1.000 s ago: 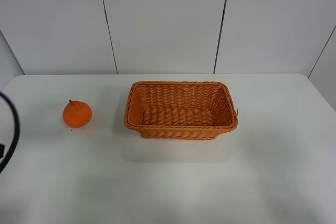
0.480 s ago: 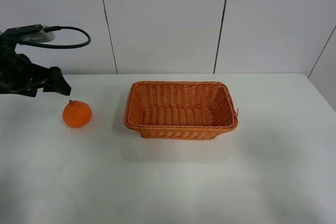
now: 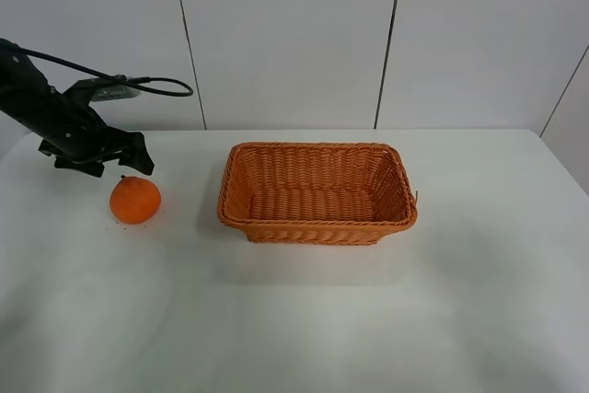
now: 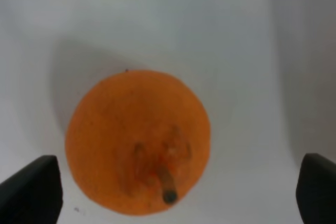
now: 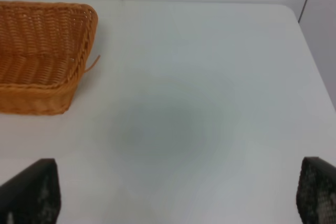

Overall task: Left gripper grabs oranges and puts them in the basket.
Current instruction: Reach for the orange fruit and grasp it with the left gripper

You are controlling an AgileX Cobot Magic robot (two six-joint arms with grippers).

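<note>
The jaws of the left gripper (image 3: 118, 167) hang spread wide just above the orange (image 4: 137, 141), which rests on the counter (image 3: 304, 319) between them but nearer one, so closing now may send it rolling, away from the basket (image 3: 317, 227) well off to their side.

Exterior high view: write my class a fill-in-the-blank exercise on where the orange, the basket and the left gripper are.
1. The orange lies on the table to the ____ of the basket.
2. Inside, the basket is ____.
3. The left gripper hovers over the orange, its jaws ____.
Missing words: left; empty; open.
</note>
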